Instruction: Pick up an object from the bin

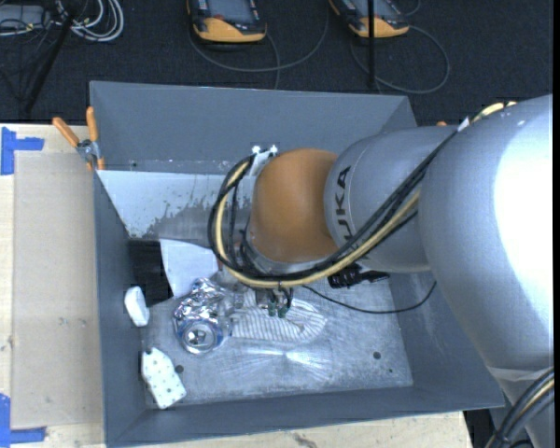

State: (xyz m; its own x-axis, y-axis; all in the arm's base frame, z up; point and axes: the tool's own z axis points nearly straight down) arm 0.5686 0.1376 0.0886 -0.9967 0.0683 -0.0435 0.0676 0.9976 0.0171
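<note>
My gripper pokes out just below the arm's wrist, low over the middle of the bin floor. Right under it lies a pale striped cloth-like piece with a clear plastic wrapper in front of it. A crumpled shiny silver foil lump sits just to the left of the gripper, touching the cloth's edge. Whether the gripper touches either of them is hidden by the wrist.
A black block lies by the left wall on a white sheet. A small white piece and a white speckled packet lie at the front left. The arm covers part of the bin's right half.
</note>
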